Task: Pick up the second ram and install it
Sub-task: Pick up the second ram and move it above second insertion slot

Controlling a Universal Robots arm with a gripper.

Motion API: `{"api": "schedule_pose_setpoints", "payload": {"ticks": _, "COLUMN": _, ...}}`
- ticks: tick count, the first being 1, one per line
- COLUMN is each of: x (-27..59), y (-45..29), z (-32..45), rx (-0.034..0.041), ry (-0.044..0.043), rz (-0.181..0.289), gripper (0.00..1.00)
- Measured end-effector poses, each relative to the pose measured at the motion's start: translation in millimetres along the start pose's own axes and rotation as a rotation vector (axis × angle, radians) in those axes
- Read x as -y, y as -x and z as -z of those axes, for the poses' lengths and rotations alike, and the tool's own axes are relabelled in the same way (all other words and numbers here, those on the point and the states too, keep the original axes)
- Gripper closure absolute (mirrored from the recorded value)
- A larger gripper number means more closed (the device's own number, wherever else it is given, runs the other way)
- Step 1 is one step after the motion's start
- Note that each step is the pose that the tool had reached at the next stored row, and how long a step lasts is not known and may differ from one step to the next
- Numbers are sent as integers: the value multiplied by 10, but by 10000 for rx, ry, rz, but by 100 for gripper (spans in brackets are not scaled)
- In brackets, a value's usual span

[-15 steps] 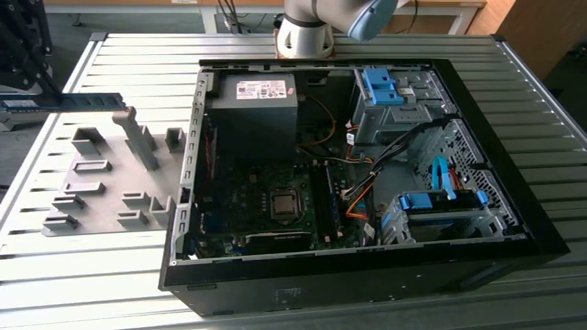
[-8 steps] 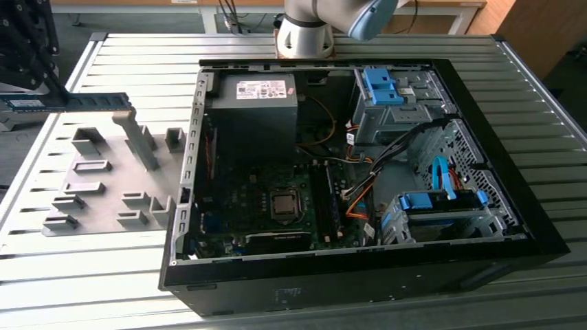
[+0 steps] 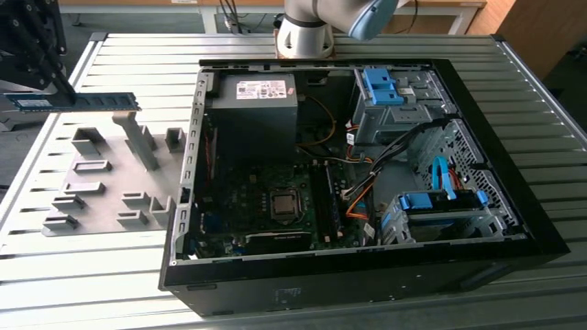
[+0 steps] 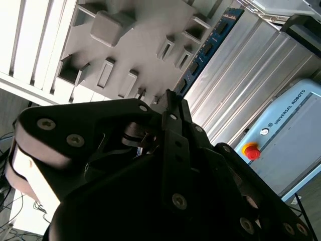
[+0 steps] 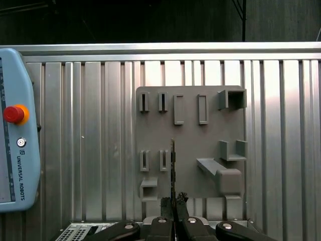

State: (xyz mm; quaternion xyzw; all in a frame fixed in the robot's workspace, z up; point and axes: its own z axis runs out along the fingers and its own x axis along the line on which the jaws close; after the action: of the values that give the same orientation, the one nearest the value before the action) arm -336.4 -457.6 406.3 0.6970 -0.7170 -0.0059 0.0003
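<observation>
The second ram [image 3: 92,102], a thin green-blue stick, hangs level in the air above the grey fixture plate [image 3: 101,199], at the exterior view's left. My gripper [image 3: 66,96] is shut on it near its middle. In the first wrist view the ram [image 5: 173,160] shows edge-on as a dark line between my fingers [image 5: 165,203], over the fixture plate [image 5: 190,140]. In the second wrist view the ram [image 4: 206,49] runs out past my gripper [image 4: 170,103]. The open computer case [image 3: 513,206] lies to the exterior view's right, with its motherboard [image 3: 266,206] exposed.
Upright grey blocks [image 3: 137,137] stand on the fixture plate below the ram. The case holds a power supply [image 3: 252,110], blue drive latches [image 3: 381,86] and loose cables [image 3: 367,185]. The arm's base [image 3: 307,31] is behind the case. A teach pendant [image 5: 15,150] lies on the ribbed table.
</observation>
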Motion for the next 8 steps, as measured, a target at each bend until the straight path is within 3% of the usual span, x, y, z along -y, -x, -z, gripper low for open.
{"api": "schedule_pose_setpoints", "payload": {"ticks": 8, "x": 76, "y": 2, "z": 0, "rx": 1, "ry": -1, "rz": 0, "gripper": 86}}
